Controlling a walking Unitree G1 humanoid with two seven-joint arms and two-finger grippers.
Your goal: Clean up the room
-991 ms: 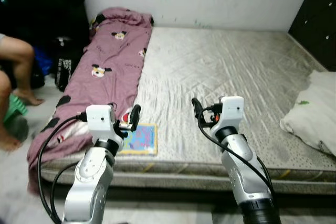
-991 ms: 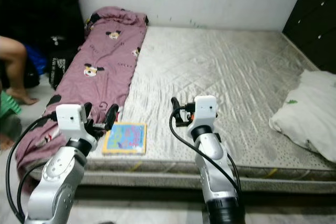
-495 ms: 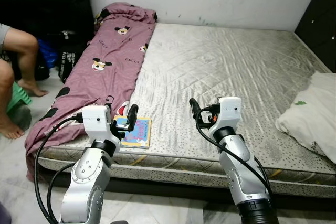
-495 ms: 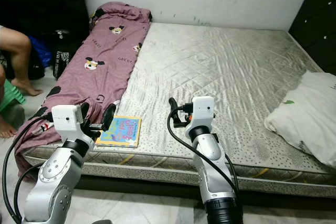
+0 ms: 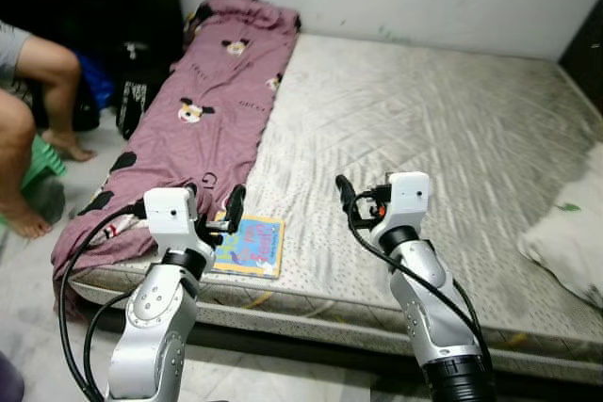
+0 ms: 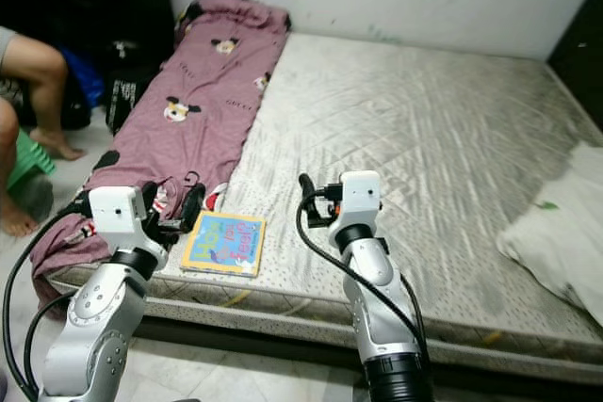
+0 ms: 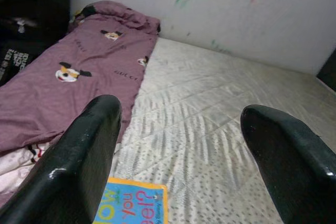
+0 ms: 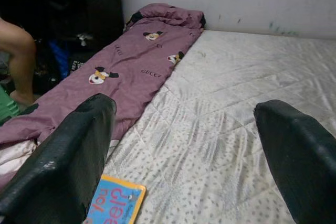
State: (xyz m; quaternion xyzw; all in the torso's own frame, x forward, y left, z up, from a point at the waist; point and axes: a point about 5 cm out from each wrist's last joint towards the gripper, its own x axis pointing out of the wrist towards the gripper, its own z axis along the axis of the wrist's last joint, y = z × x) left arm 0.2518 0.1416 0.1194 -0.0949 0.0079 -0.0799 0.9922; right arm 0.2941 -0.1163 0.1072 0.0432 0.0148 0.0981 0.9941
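Both claws wide apart, empty: left claw [image 5: 219, 218] w/ book [image 5: 248, 246] at its 3 o'clock, right claw [image 5: 363, 202] above mattress [image 5: 424, 129]. Risk: book near edge, a clumsy nudge could slide it off.

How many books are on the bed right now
1. The book lies flat near the mattress's front edge, beside the purple blanket and just ahead of the left gripper. Others could be hidden under the blanket.
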